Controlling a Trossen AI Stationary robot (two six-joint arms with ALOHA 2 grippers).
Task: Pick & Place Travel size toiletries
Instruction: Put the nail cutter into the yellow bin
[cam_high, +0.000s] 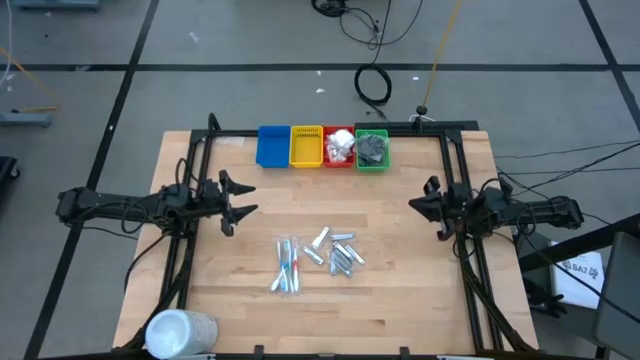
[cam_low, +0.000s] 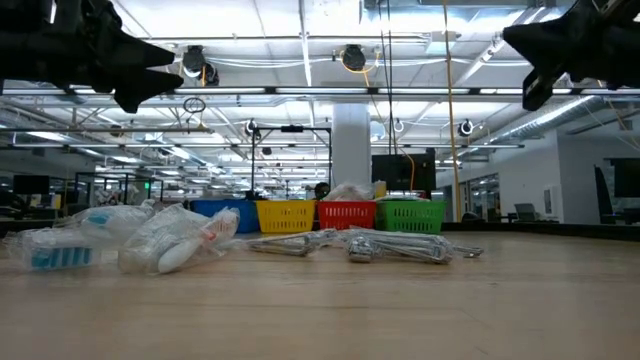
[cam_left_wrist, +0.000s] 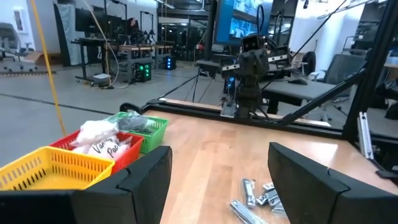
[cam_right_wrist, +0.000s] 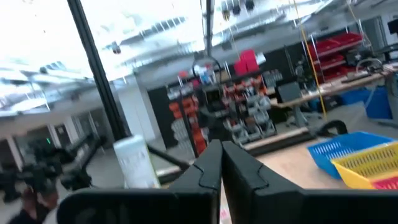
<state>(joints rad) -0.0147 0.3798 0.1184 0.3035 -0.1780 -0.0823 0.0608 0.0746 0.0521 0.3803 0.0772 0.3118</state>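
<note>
White cylinder (cam_high: 180, 333) — cut off below

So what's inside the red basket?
White packets fill the red basket, heaped above its rim. One has writing on it. Whatever lies beneath the heap is covered, so I cannot tell.

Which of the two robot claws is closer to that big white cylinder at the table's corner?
Left. The left gripper hangs over the table's left side, the white cylinder on its own side near the front corner. The right gripper is across the table.
</note>
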